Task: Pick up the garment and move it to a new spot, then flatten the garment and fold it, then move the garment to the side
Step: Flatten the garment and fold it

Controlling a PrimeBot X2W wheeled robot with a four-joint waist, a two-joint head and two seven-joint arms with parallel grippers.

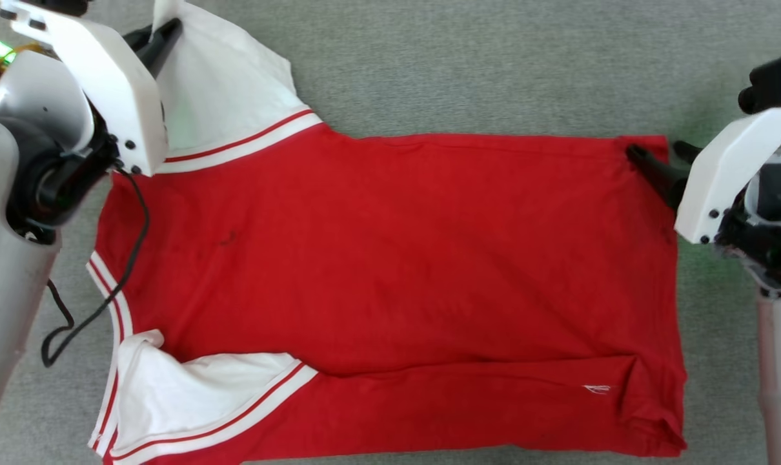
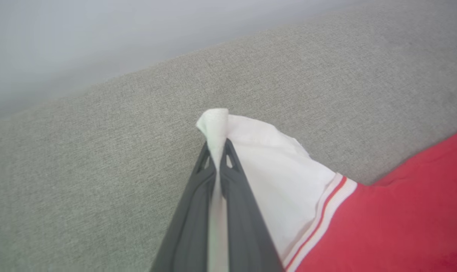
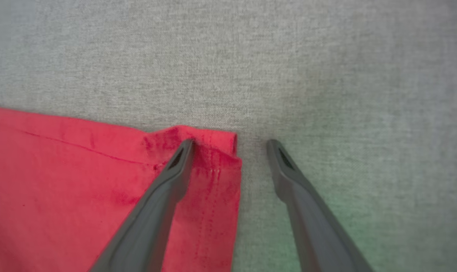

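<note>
Garment point(image 1: 390, 258) spread mid-frame on the grey desk point(image 1: 494, 64): soft, light, likely to slip and bunch. Left fingers point(image 2: 198, 196) are clenched on the white sleeve tip point(image 2: 215, 121), upper left. Right fingers point(image 3: 164, 189) are released, straddling the hem corner point(image 3: 224, 139) at upper right, a good pinch point. There's open desk beyond the top edge.

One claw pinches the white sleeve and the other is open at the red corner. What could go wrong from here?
The left gripper holds only the tip of the sleeve; a pull might slip it free. The right gripper is open with one finger on a corner of the jersey and one on the grey surface; closing might bunch or miss it. The cable hangs over the jersey and might snag.
</note>
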